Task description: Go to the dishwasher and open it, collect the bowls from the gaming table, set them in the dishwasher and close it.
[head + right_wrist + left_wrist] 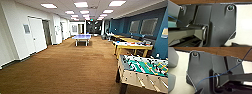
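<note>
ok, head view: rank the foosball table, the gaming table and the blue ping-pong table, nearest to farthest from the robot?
1. foosball table: close by, on the right.
2. gaming table: beyond it, by the blue right wall.
3. blue ping-pong table: far down the room, around mid-floor.

You've got brown carpet floor (75, 65) w/ tables on it: foosball table (143, 70) near right, gaming table (132, 46) behind w/ small coloured bits on top, blue ping-pong table (82, 37) far centre.
</note>
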You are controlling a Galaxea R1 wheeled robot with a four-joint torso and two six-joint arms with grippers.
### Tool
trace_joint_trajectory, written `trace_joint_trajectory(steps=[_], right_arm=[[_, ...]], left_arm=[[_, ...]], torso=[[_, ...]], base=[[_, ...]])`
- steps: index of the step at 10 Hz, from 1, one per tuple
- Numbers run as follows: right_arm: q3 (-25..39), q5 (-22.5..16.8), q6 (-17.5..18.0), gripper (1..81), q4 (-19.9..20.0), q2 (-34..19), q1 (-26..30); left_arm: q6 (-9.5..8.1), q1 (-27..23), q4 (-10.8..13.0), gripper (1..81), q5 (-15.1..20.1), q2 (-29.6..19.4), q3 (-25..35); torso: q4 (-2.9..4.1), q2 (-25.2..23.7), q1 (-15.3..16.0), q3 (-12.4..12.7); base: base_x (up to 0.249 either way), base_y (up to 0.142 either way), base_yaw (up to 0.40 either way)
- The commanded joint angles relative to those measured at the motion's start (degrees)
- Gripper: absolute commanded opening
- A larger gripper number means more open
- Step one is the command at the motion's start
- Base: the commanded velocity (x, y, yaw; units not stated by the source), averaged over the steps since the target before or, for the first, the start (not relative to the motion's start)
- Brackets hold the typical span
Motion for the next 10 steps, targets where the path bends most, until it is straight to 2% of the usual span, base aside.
trace_joint_trajectory(steps=[1, 10], right_arm=[[0.04, -2.96, -0.11, 81.1, -0.36, 0.11, 3.24], [-0.05, -3.04, -0.47, 81.1, -0.36, 0.28, 3.51]], left_arm=[[0.08, -2.61, -0.2, 81.1, 2.68, -0.05, 0.15], [0.08, -2.52, -0.2, 81.1, 2.76, -0.23, 0.15]], torso=[[0.0, 0.0, 0.0, 0.0], [0.0, 0.0, -0.02, 0.0]], base=[[0.15, 0.0, 0.0], [0.119, 0.0, 0.0]])
